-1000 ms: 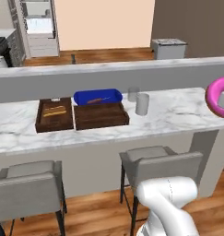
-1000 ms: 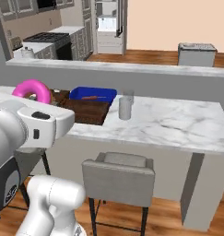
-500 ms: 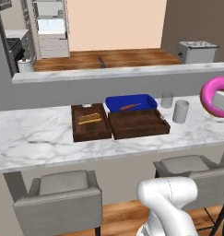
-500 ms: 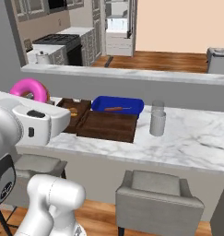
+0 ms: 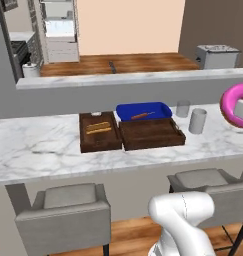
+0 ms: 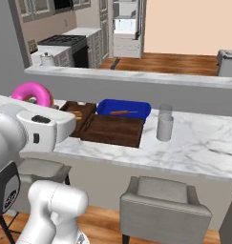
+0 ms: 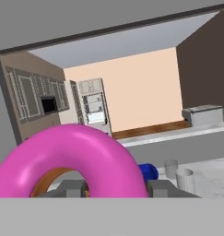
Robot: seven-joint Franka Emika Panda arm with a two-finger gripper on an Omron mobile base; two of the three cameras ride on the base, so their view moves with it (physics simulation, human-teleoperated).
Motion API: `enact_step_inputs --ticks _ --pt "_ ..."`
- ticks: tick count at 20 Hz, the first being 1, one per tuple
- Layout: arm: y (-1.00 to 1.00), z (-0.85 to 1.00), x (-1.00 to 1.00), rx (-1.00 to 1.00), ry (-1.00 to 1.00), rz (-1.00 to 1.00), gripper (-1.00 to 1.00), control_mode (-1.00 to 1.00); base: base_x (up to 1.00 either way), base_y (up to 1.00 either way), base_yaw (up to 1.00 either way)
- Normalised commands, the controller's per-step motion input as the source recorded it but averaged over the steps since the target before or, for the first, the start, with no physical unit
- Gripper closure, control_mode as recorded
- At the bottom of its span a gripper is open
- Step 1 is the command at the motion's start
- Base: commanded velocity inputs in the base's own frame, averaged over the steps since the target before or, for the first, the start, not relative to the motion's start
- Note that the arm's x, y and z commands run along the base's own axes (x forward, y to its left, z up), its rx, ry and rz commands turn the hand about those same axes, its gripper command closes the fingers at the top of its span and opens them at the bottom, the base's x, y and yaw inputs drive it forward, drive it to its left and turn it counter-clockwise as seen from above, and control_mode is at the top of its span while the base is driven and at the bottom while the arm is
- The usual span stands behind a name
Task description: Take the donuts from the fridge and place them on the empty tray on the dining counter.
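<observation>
In the left base view, the pink donut (image 5: 235,106) is seen at 3 o'clock, carried upright at the frame's edge, above the right end of the tabletop (image 5: 38,145). The empty tray (image 5: 151,134) lies at the centre, just beside the squarer tray with sticks (image 5: 99,131) at its 9 o'clock and the blue tray (image 5: 144,111) at its 12 o'clock. Two grey cups (image 5: 197,120) stand at its 3 o'clock. The fridge (image 5: 58,30) is seen open at 11 o'clock, well apart.

In the right base view, the same donut is seen at 9 o'clock, above the robot's white arm, near the left end of the trays. Nothing is seen lying in the empty tray.

In the hand view, the donut is clamped between the fingers (image 7: 69,188) of the tool (image 7: 114,189); the cups are seen at 4 o'clock.

The fetching of the first donut is judged done; its placing on the tray is left, and the brown donut is judged yet to be fetched.
</observation>
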Motion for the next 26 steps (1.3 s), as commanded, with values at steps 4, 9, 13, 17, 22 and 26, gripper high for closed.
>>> enact_step_inputs --ticks 4,9,13,17,22,26 --pt "0.00 0.00 0.00 0.00 0.00 0.00 1.00 1.00 1.00 0.05 0.21" --pt "0.00 0.00 0.00 0.00 0.00 0.00 1.00 1.00 1.00 0.00 0.22" --pt "0.00 0.07 1.00 0.17 0.70 0.09 1.00 -1.00 0.00 0.00 0.00" --pt "0.00 0.02 1.00 0.10 0.89 0.08 1.00 -1.00 0.00 0.00 0.00" --pt "0.22 -0.17 0.99 0.00 0.60 0.01 1.00 -1.00 0.00 0.00 0.00" --pt "0.18 -0.59 0.74 0.00 0.42 0.00 1.00 -1.00 0.00 0.00 0.00"
